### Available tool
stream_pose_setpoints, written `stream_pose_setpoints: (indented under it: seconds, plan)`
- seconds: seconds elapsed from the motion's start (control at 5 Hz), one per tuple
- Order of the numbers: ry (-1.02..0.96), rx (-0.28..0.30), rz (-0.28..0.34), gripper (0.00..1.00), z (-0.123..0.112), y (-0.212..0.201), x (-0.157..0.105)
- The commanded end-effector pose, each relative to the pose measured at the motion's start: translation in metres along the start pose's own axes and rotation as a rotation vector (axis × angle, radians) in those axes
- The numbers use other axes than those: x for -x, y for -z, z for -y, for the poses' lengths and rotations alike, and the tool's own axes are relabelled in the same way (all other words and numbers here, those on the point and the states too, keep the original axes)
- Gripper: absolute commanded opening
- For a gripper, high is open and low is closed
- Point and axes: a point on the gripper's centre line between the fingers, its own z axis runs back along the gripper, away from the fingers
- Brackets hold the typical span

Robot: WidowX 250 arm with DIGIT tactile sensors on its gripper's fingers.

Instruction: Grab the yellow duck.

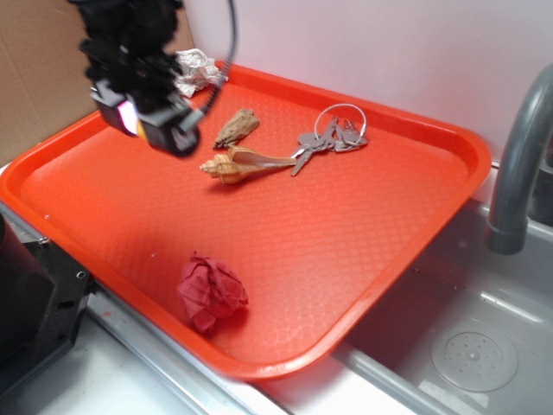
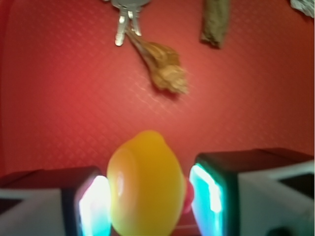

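Note:
The yellow duck sits between my gripper's two glowing pads in the wrist view, its small red beak turned toward the right pad. My gripper is shut on it. In the exterior view the gripper hangs above the back left part of the orange tray, with only a sliver of the yellow duck showing between the fingers. The tray floor lies well below the duck.
On the tray lie a tan spiral shell, a bunch of keys, a brown bark-like piece, a white crumpled wad and a dark red cloth wad. A grey faucet and sink stand to the right.

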Motion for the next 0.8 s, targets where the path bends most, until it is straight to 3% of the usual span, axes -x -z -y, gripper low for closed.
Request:
stream_pose_setpoints:
  seconds: [0.0, 0.4, 0.6]
  plan:
    - [-0.123, -0.072, 0.053, 0.00, -0.022, -0.032, -0.001]
    - [-0.122, -0.119, 0.102, 0.00, -0.026, -0.062, -0.011]
    - [-0.119, -0.116, 0.092, 0.00, -0.027, -0.060, -0.011]
